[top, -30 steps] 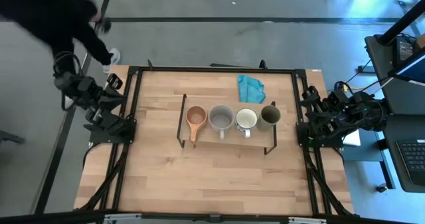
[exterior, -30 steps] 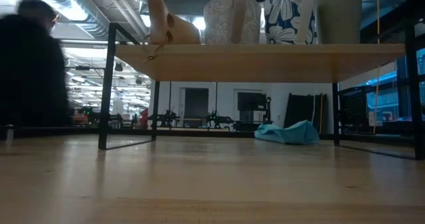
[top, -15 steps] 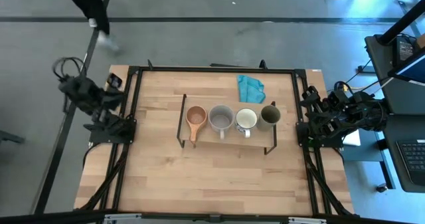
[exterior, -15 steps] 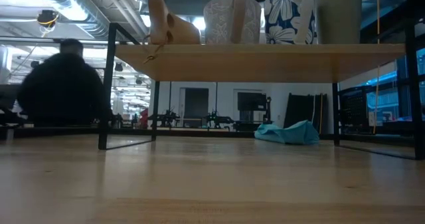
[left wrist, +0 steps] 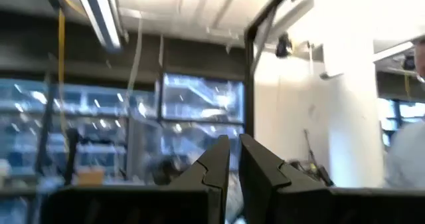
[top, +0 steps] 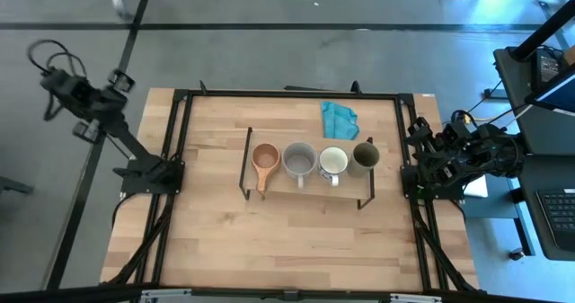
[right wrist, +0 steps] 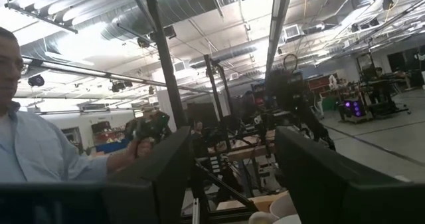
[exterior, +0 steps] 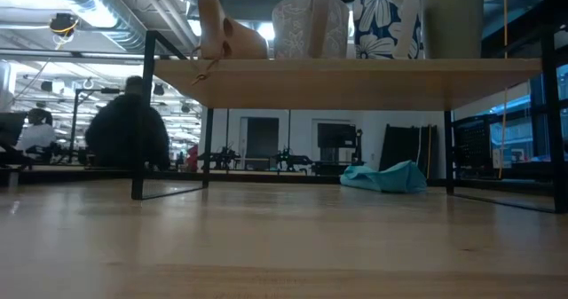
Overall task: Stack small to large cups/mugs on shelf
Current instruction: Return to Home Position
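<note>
Four cups stand in a row on the shelf (top: 280, 184) at mid table: brown wooden (top: 264, 159), grey (top: 299, 160), white (top: 333, 162), olive-green (top: 365, 157). The low view shows them from the side on the shelf board (exterior: 346, 82), each resting on its base. My left gripper (top: 117, 78) is raised off the table's far left corner, fingers shut and empty, pointing out into the room (left wrist: 234, 163). My right gripper (top: 418, 164) waits at the table's right edge, open, with nothing between its fingers (right wrist: 232, 177).
A teal cloth (top: 339, 119) lies on the table behind the shelf. A person in dark clothes (exterior: 129, 135) sits or stands beyond the far left side. Another in a light shirt (right wrist: 40, 157) shows in the right wrist view. Bare tabletop (top: 287, 240) lies in front of the shelf.
My left arm has risen and swung out from the table's left edge toward the far left corner, staying shut. The person near that corner has walked away from the table. The cups, shelf and right arm have kept still.
</note>
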Controlling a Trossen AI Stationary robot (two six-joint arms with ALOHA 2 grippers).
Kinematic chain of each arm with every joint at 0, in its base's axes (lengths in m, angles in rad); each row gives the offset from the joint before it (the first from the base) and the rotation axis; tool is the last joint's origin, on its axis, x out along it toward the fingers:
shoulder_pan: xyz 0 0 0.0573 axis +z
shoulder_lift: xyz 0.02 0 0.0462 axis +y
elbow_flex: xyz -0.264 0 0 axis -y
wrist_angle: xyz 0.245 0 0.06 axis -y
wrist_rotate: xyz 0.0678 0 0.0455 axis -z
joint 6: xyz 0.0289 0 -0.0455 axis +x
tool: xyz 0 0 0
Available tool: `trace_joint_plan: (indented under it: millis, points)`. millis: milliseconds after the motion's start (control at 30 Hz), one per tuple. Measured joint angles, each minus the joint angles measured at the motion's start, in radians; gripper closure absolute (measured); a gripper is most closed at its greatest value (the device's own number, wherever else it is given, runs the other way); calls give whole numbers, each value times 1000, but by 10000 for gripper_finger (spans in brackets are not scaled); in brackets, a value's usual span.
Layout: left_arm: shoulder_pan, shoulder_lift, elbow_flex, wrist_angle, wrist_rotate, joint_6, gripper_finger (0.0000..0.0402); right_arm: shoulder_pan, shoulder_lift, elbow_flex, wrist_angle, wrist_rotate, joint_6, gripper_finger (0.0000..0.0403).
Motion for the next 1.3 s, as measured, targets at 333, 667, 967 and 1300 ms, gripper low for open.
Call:
trace_joint_plan:
  millis: [333, 667, 967, 1300]
  points:
    - [370, 0, 61, 20, -101, 20, 374, 0, 0, 0, -5, 0, 58, 185]
    - [770, 0, -12, -12, 53, -152, 374, 0, 0, 0, 10, 17, 27, 185]
    - [884, 0, -12, -211, 141, -265, 374, 0, 0, 1, 32, 54, -1, 185]
    - [888, 0, -13, -268, 140, -258, 374, 0, -4, -25, 36, 49, -45, 185]
